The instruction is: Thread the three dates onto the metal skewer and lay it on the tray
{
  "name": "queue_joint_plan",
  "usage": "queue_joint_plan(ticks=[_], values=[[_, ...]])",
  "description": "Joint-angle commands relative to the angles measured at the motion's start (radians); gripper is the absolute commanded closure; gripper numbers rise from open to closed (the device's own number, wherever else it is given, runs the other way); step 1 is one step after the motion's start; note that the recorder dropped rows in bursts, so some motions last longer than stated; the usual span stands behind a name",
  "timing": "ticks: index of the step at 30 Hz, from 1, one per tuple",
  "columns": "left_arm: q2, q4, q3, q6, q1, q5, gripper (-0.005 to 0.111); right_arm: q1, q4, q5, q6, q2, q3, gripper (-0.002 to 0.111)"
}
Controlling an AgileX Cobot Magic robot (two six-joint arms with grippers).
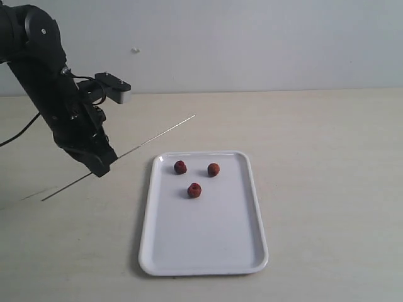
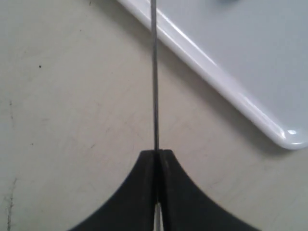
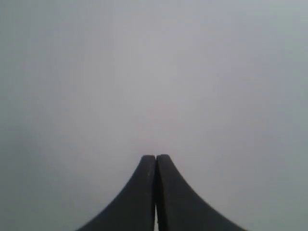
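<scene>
Our left fingers clench the metal skewer, our right fingers pressed together empty; its long tip, toward two o'clock, may wobble and roll the three dates unpierced.

The tray lies at lower centre on the worktop, with three dates in its upper part. The skewer slants at centre left, in the left gripper.

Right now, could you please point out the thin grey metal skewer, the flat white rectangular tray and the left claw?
thin grey metal skewer (image 1: 157, 136), exterior view, mid-shaft.
flat white rectangular tray (image 1: 208, 242), exterior view, bare floor.
left claw (image 2: 157, 153), left wrist view, between closed tips.
</scene>
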Motion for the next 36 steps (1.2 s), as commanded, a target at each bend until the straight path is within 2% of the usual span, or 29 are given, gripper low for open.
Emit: queue_joint_plan(ticks=[1, 5, 9, 12, 23, 26, 33, 36], values=[[-0.010, 0.044, 0.013, -0.056, 0.002, 0.015, 0.107, 0.002, -0.073, 0.522, -0.052, 0.472, -0.418, 0.108], [-0.010, 0.046, 0.024, -0.033, 0.002, 0.016, 0.107, 0.002, 0.044, 0.923, -0.278, 0.792, -0.718, 0.108], [-0.010, 0.049, 0.025, -0.030, 0.002, 0.045, 0.107, 0.002, 0.256, 1.194, -0.480, 1.047, -0.932, 0.108], [-0.010, 0.049, 0.025, -0.036, 0.002, 0.064, 0.107, 0.037, 0.292, 1.285, -0.507, 1.195, -1.037, 0.108], [-0.010, 0.126, 0.057, -0.058, 0.002, 0.083, 0.107, 0.275, 0.281, 1.409, -0.520, 1.535, -1.243, 0.107], [-0.010, 0.143, 0.058, -0.058, 0.002, 0.085, 0.107, 0.302, 0.283, 1.451, -0.475, 1.603, -1.290, 0.097], [-0.021, 0.145, 0.058, -0.053, 0.002, 0.085, 0.107, 0.315, 0.335, 1.438, -0.366, 1.712, -1.323, 0.060], [-0.032, 0.145, 0.058, -0.050, 0.002, 0.077, 0.107, 0.315, 0.347, 1.432, -0.354, 1.738, -1.325, 0.057]])
